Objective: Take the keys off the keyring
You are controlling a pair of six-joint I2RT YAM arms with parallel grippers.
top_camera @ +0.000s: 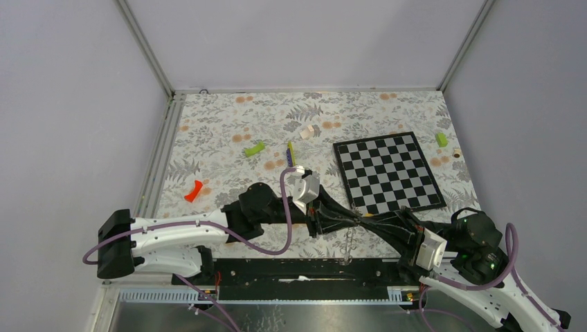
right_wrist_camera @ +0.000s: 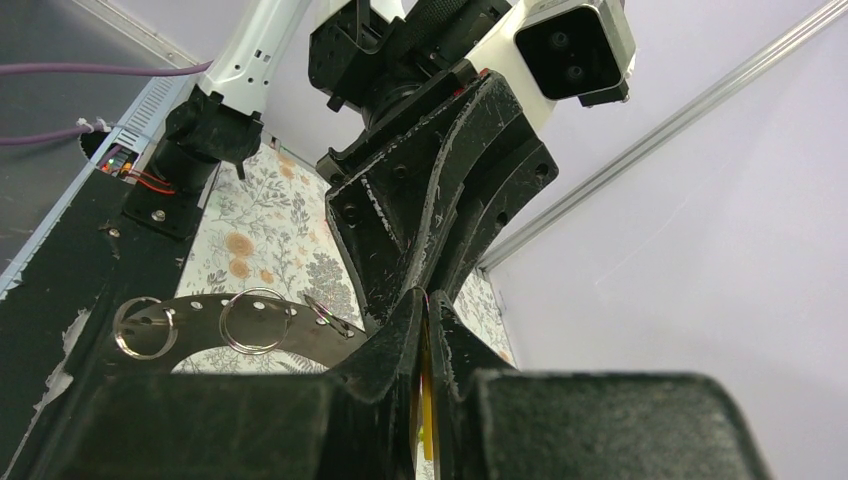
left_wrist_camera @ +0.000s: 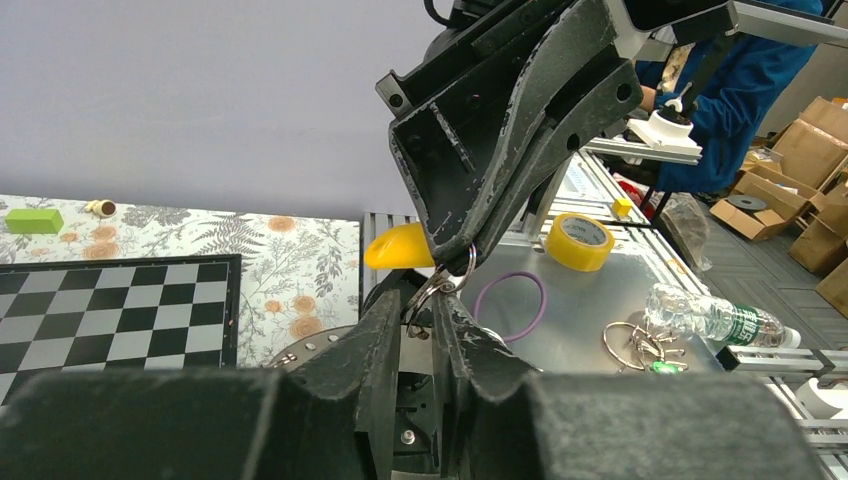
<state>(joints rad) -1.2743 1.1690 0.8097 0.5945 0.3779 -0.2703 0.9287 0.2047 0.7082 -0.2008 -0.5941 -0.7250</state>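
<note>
My two grippers meet tip to tip above the table's near edge, the left gripper (top_camera: 345, 220) from the left and the right gripper (top_camera: 368, 225) from the right. In the right wrist view my right gripper (right_wrist_camera: 425, 303) is shut on a yellow-tagged key (right_wrist_camera: 426, 405). The tag also shows in the left wrist view (left_wrist_camera: 398, 246). My left gripper (left_wrist_camera: 420, 298) is shut on the small split ring (left_wrist_camera: 452, 280) of that key. The keyring (right_wrist_camera: 205, 338), a dark hoop with holes, hangs from there and carries more small rings (right_wrist_camera: 254, 320). A red block (top_camera: 194, 191) lies on the table at the left.
The chessboard (top_camera: 387, 173) lies behind the grippers to the right. Lime-green blocks (top_camera: 254, 149) (top_camera: 441, 139) and a thin stick (top_camera: 291, 152) lie further back. Beyond the table's near edge are a tape roll (left_wrist_camera: 580, 241), a purple band (left_wrist_camera: 510, 300) and a bottle (left_wrist_camera: 715, 316).
</note>
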